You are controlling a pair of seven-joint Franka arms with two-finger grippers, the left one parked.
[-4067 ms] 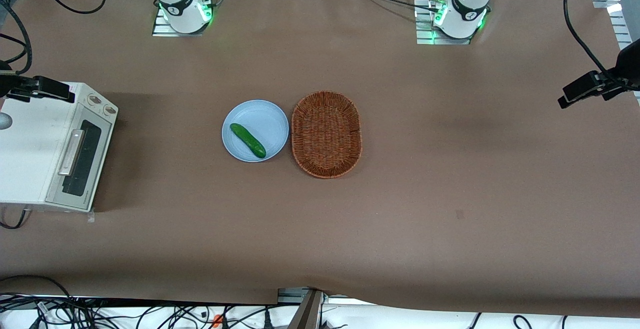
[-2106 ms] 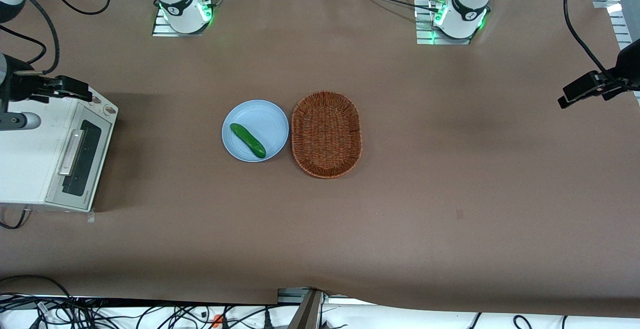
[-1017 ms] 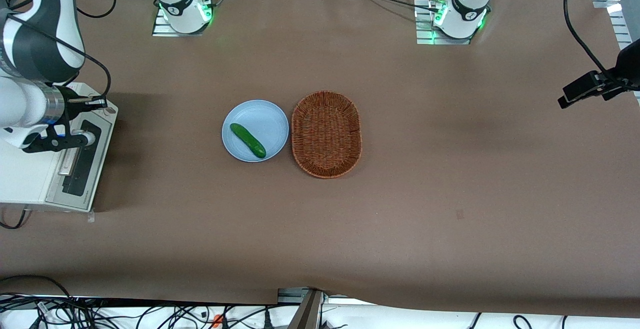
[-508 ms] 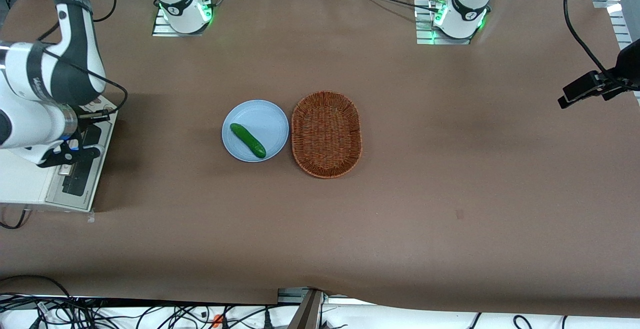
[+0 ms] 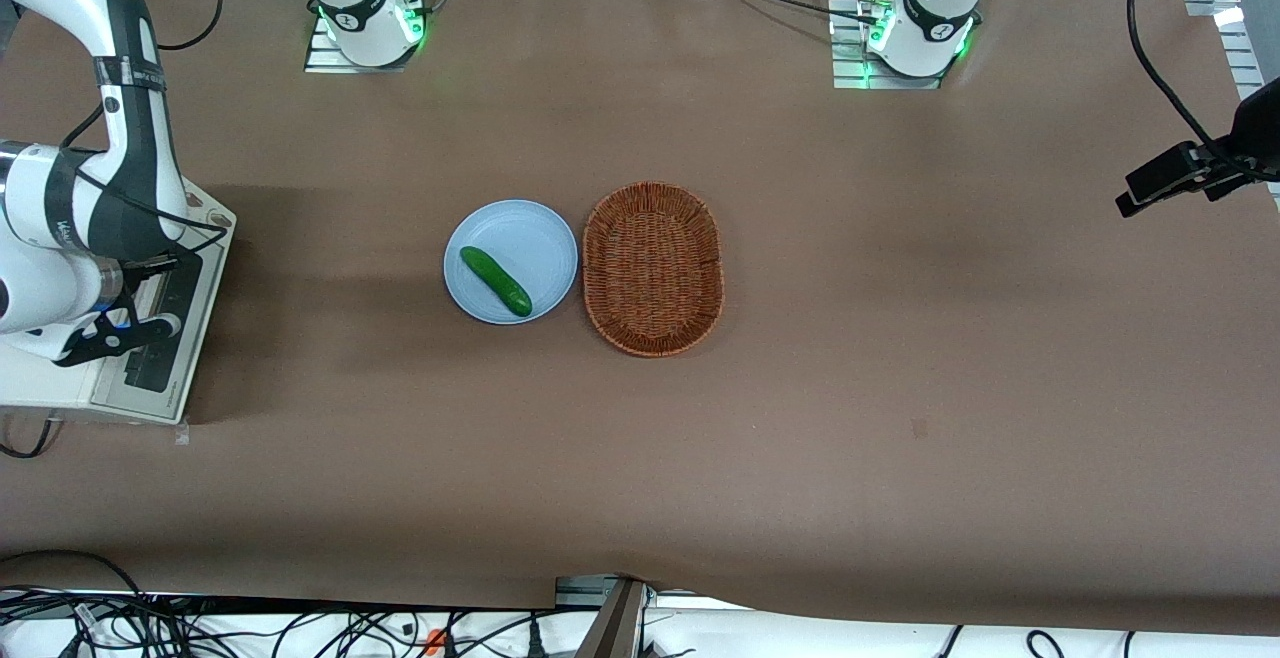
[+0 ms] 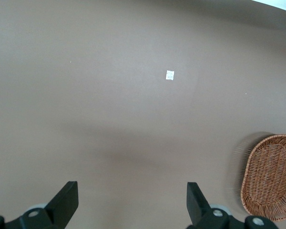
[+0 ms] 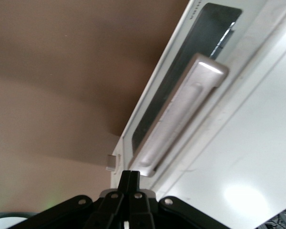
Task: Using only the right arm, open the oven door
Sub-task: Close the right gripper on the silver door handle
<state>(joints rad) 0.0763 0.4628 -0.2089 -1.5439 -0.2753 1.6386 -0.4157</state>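
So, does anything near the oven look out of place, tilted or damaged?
Nothing stands out. The oven door is shut and sits straight, its handle intact. The gripper, jaws closed, hangs just above the handle. The cucumber lies on its plate.

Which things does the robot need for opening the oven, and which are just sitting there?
Needed:
oven door, still closed
its silver handle
right arm
pincer, shut, above the handle

Just sitting there:
blue plate
cucumber on the plate
wicker basket

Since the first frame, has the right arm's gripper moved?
Yes. The gripper has come down toward the oven; it now hangs over the oven door, fingers shut.
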